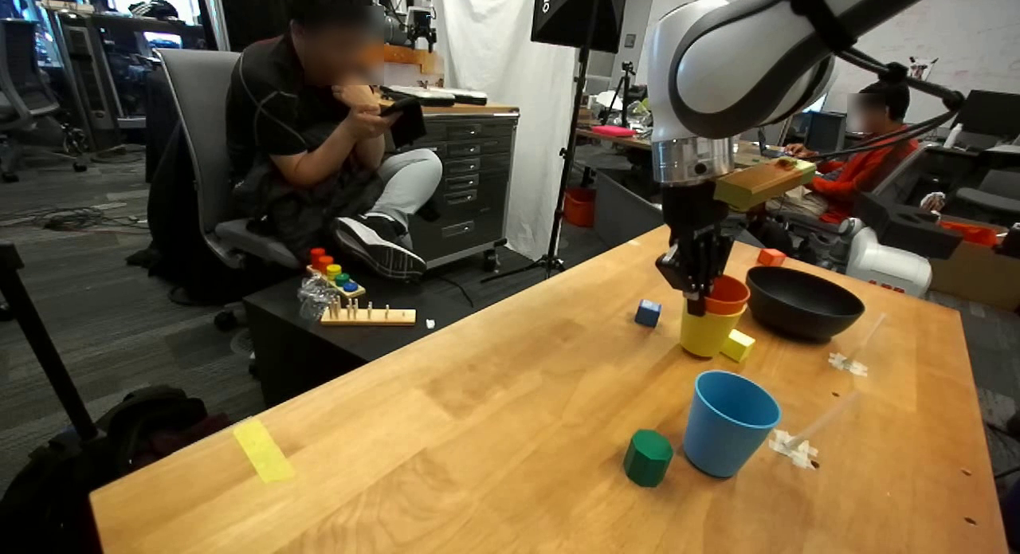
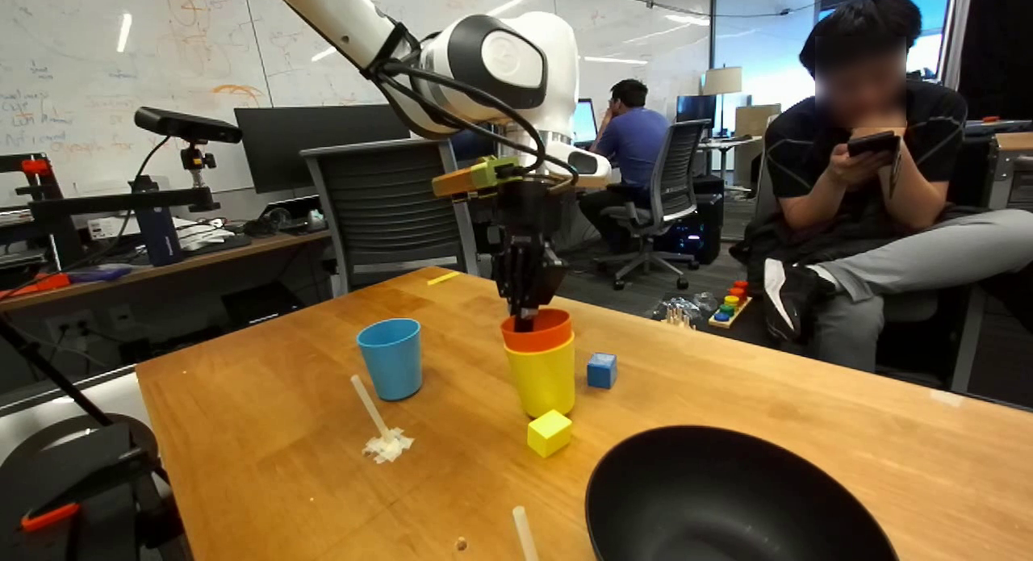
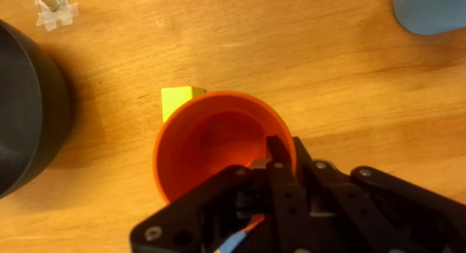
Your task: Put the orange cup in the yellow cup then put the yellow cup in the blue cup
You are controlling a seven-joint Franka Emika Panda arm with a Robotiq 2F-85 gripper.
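Your gripper (image 3: 291, 145) fills the lower right of the wrist view, clamped over the wall of the orange cup (image 3: 222, 136) at its right side: one finger inside, one outside, rim between. You're looking down into the cup, floor of it visible, part of the rim lost behind your gripper. Yellow block (image 3: 176, 100) just up-left, partly covered by the rim; can't tell if touching. Black bowl (image 3: 54, 111) cut off at your left edge, apart from the cup. Blue cup (image 3: 424, 14) cut off top right, well apart. Top left, a beige stick (image 3: 49, 1), tape (image 3: 51, 20) at its foot. Wood table (image 3: 346, 71) underneath. Bottom edge, blue bit (image 3: 235, 242) between gripper parts, unclear what.
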